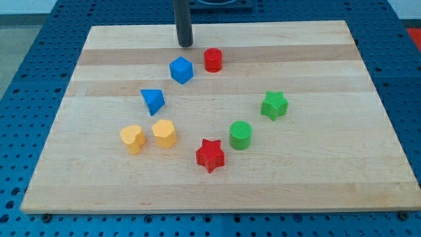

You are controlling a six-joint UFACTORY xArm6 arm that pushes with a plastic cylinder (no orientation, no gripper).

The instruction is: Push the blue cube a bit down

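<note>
**Blue cube near the view's top, tip just above it**

Blue cube (181, 70) sits on the wooden board (316, 171), in its upper part, a little left of centre. My tip (185, 45) stands just toward the view's top from it, slightly to the right, with a narrow strip of bare wood between; not touching. The rod carries no fingers, so there is nothing to report as apart or together.

Red cylinder (212, 60) lies just right of the cube, apart from it. Blue triangular block (152, 101) lies below and left of the cube.

Farther down: yellow heart-like block (132, 139) and yellow hexagonal block (164, 133) side by side, close but with a gap. Red star (210, 155) nearest the view's bottom. Green cylinder (241, 134) just up and right of the star; green star (274, 105) farther right.

Cut off: the rod's upper length leaves the frame at the top. No containers.

Board rests on a blue perforated bench (26, 79).
</note>
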